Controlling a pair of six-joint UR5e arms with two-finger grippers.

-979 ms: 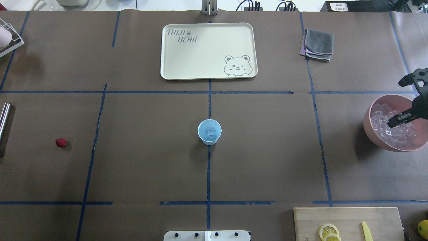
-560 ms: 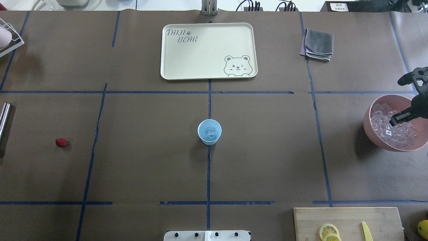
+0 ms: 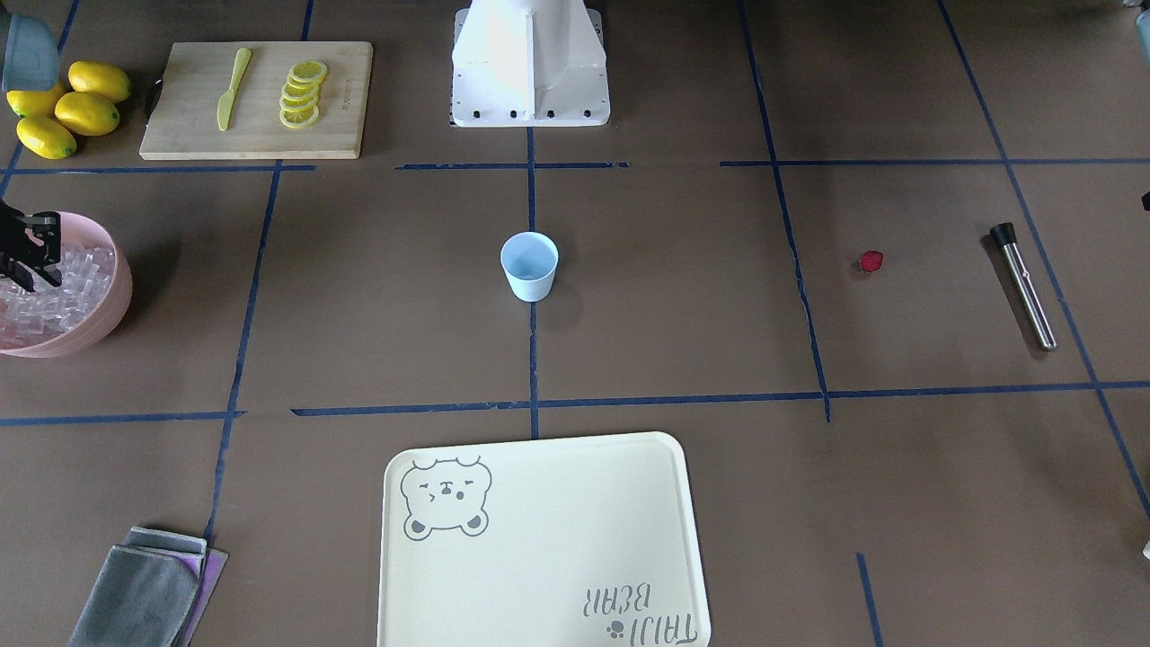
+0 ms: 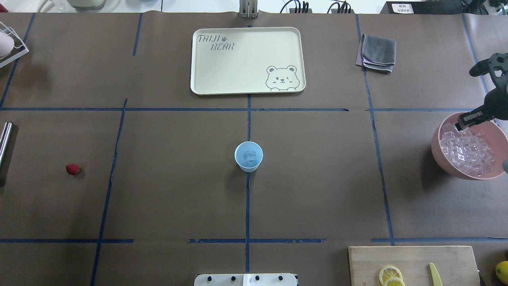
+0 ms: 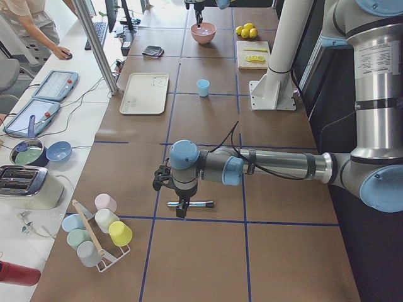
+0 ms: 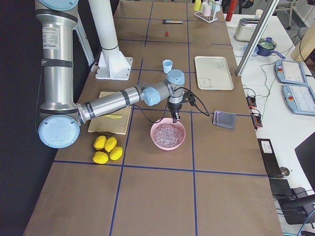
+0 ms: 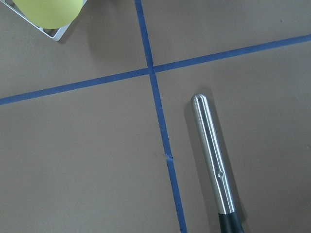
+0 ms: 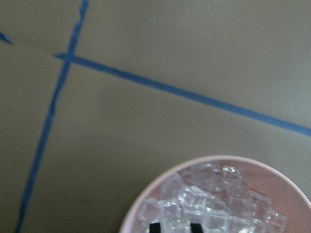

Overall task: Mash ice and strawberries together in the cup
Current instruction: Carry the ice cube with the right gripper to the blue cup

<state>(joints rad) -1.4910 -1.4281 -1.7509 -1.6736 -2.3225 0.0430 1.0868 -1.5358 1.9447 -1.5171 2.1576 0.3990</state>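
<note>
The pale blue cup (image 4: 249, 156) stands at the table's middle with a clear ice cube (image 4: 250, 157) in it; it also shows in the front view (image 3: 529, 265). The red strawberry (image 4: 72, 169) lies far to its left. The pink bowl (image 4: 436, 153) at the right holds several ice cubes (image 4: 470, 153). My right gripper (image 4: 462, 122) hangs over the bowl's far rim; the right wrist view shows its fingertips (image 8: 155, 227) closed on an ice cube (image 8: 175, 227). My left gripper (image 5: 179, 211) hovers over a steel muddler (image 7: 214, 165); I cannot tell whether it is open or shut.
A cream bear tray (image 4: 248, 60) lies beyond the cup and a folded grey cloth (image 4: 378, 52) at the far right. A cutting board (image 4: 412, 264) with lemon slices and a yellow knife is near right. A rack of cups (image 5: 97, 233) stands at the left end.
My right gripper has risen out of the ice and moved from the bowl's middle toward its far rim. The cup, strawberry and muddler have not moved.
</note>
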